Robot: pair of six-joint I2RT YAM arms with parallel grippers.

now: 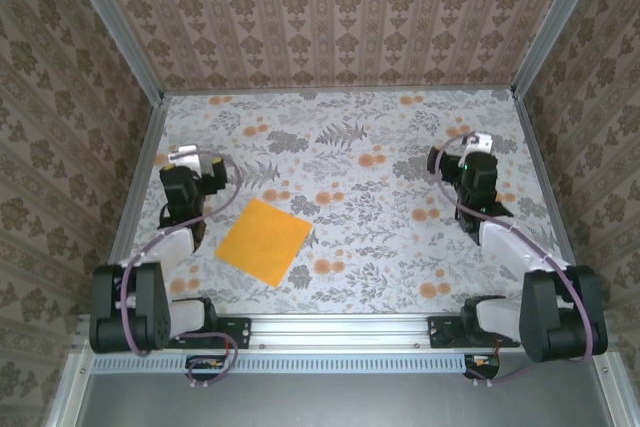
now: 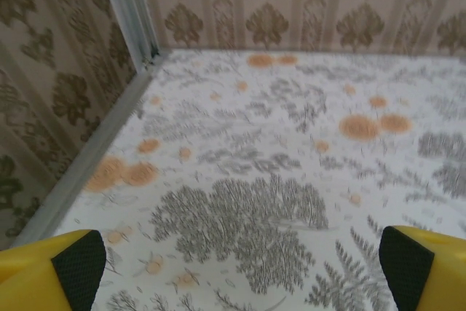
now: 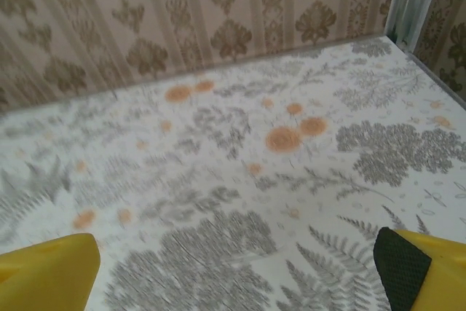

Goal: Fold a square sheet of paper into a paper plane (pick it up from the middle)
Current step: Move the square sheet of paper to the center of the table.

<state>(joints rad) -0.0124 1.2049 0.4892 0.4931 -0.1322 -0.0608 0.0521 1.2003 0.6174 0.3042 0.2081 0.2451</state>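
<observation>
The square sheet of paper, plain orange-yellow, lies flat and unfolded on the floral cloth, turned like a diamond, left of the table's middle. My left gripper hovers up and to the left of the sheet, apart from it. In the left wrist view its yellow fingers stand wide open over bare cloth, with nothing between them. My right gripper is far off at the right side. Its fingers are also open and hold nothing.
Patterned walls close in the table on the left, back and right, with metal posts at the back corners. The aluminium rail carrying both arm bases runs along the near edge.
</observation>
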